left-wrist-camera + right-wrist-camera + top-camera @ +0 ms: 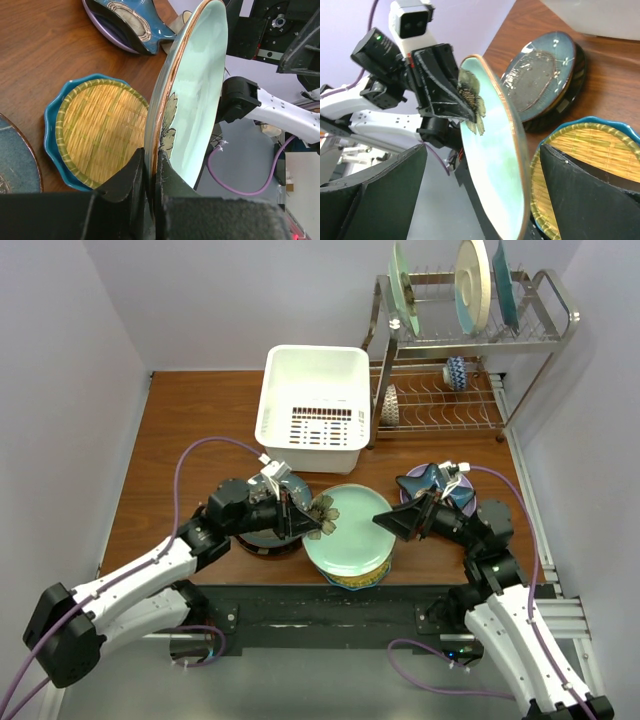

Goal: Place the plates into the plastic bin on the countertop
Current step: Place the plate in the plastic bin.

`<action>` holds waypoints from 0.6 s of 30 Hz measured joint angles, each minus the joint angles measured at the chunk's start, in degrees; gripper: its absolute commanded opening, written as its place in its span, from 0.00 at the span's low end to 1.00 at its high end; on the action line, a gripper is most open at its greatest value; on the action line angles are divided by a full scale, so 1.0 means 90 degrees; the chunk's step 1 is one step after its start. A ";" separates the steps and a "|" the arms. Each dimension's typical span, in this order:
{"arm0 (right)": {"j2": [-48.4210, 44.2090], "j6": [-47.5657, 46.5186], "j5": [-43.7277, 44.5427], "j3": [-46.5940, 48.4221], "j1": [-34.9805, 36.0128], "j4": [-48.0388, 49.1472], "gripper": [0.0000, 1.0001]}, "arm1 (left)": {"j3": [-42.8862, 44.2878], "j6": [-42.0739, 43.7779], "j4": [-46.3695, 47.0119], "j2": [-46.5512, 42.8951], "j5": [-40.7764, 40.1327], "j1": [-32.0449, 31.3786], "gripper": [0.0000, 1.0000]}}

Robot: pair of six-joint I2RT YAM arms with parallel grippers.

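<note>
Our left gripper pinches the mint flowered plate by its rim above the stack on the desk, right gripper spread wide; next we should lift it into the white plastic bin.

Your countertop bore the plastic bin, wire rack, dark teal plate, blue-rimmed plate and lilac plate.
</note>
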 measured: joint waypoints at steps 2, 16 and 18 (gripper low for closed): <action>-0.0005 -0.0012 0.0061 0.0000 0.0000 -0.0085 0.99 | 0.0000 0.0032 -0.0061 -0.0080 -0.0044 0.0000 0.00; -0.0226 -0.0814 0.1117 0.0403 0.0000 -0.2106 0.99 | 0.0670 0.0418 -0.0906 0.0112 -0.0903 0.0012 0.00; -0.0223 -0.0814 0.1333 0.0398 0.0000 -0.2382 0.99 | 0.0908 0.0522 -0.1052 0.0262 -0.1037 0.0036 0.00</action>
